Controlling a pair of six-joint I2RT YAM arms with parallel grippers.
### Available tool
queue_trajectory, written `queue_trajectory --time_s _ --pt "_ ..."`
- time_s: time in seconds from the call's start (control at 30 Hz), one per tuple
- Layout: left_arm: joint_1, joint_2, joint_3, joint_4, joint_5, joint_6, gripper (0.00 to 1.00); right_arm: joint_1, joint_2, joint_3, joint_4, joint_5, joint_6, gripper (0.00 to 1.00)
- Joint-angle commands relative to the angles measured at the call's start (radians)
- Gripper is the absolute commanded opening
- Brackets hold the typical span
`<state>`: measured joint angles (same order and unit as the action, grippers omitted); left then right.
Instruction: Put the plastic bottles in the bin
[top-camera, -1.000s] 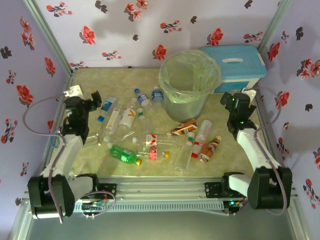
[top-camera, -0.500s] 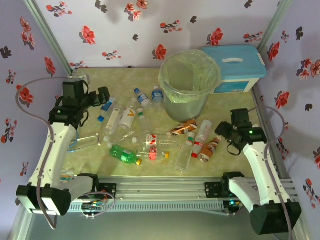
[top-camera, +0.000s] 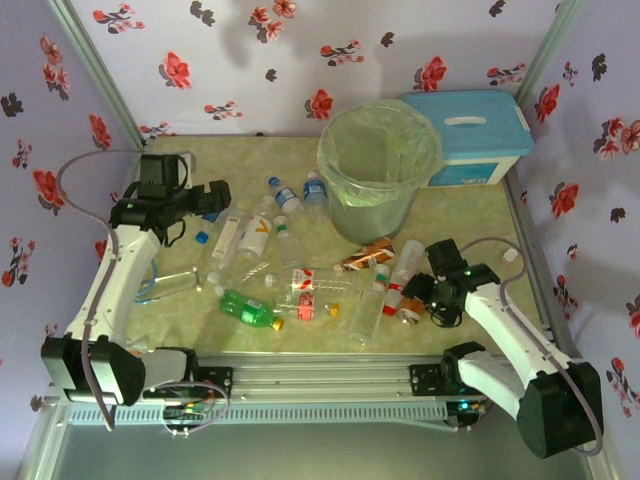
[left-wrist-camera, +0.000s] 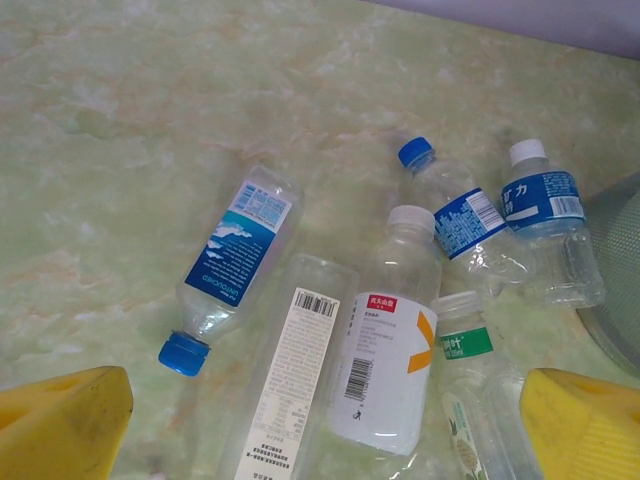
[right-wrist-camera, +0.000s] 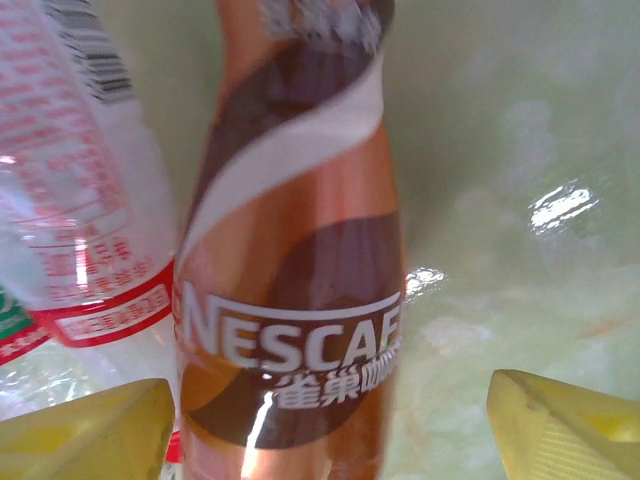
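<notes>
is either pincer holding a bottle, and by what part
Nothing is held. The right pincer stands open astride the Nescafe bottle at its label, not clamped; the left pincer hangs open.

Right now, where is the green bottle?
In the top view, the green bottle lies near the front edge of the table, left of centre, just left of a red-labelled bottle.

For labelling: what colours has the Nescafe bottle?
Nescafe bottle: orange-brown, dark brown and white swirls; best in right wrist view.

Table (left-wrist-camera: 150, 120) looked glossy and marbled, plastic bottles (left-wrist-camera: 240, 255) were clear and smooth, brown-orange bottle (right-wrist-camera: 300, 250) shone, bin (top-camera: 372, 215) liner was translucent plastic.
</notes>
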<state>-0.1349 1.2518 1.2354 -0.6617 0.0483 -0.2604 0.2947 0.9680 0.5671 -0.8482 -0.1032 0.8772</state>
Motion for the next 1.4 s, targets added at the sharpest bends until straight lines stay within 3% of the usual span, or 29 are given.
queue_trajectory --time_s 0.0,0.4,0.5,0.73,0.93,1.13,1.27,1.37 --pt "0.002 0.020 0.023 0.014 0.022 0.026 1.00 0.007 0.003 -0.030 0.056 -0.007 0.039 0.81" --pt "0.001 0.051 0.028 0.037 0.024 0.042 1.00 0.007 0.052 -0.052 0.123 0.046 -0.013 0.66" --pt "0.001 0.062 0.044 0.041 0.024 0.041 1.00 0.007 0.033 -0.023 0.078 0.060 -0.024 0.60" --pt "0.000 0.124 0.094 0.064 0.064 0.016 1.00 0.006 -0.091 0.100 -0.108 0.148 -0.047 0.55" --pt "-0.004 0.167 0.061 0.098 0.081 0.007 1.00 0.007 -0.099 0.365 -0.222 0.250 -0.201 0.53" --pt "-0.006 0.185 0.039 0.077 0.078 0.053 1.00 0.004 0.034 0.741 -0.334 0.374 -0.393 0.48" --pt "-0.005 0.197 0.053 0.039 0.043 0.096 1.00 0.004 0.159 1.013 -0.352 0.364 -0.473 0.46" --pt "0.001 0.205 0.053 0.013 -0.047 0.152 1.00 0.005 0.243 1.151 -0.312 0.309 -0.504 0.44"
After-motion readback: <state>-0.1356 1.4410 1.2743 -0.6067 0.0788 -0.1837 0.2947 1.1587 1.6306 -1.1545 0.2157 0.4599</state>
